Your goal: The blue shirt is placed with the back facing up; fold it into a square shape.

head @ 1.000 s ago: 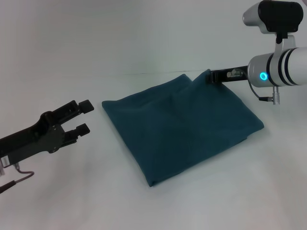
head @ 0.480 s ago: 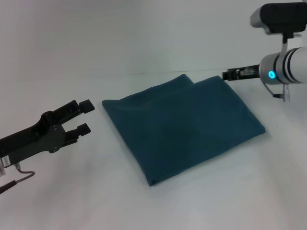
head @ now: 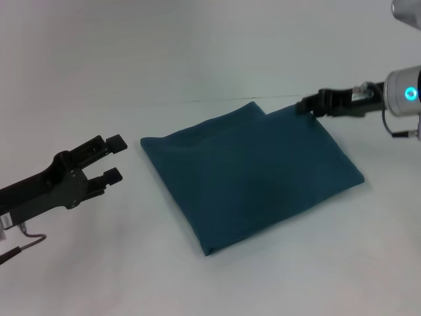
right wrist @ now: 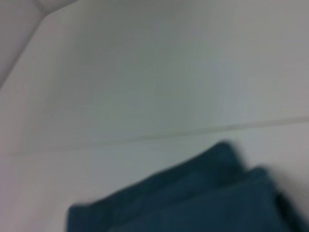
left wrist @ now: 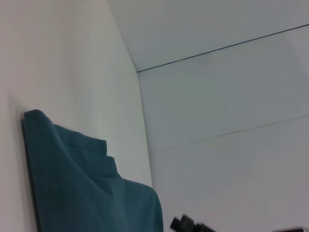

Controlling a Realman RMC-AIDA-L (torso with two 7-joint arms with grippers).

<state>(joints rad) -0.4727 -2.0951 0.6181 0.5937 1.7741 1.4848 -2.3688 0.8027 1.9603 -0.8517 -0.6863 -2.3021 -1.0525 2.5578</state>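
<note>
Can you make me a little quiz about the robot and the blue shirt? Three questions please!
1. True or false: the blue shirt lies folded into a squarish bundle on the table.
2. Which end effector is nearest the shirt's far corner? A) left B) right
3. Fill in: the left end effector, beside the shirt and not touching it, has its fingers ____.

Key:
1. True.
2. B, the right end effector is at that corner; whether it touches cannot be told.
3. Open.
</note>
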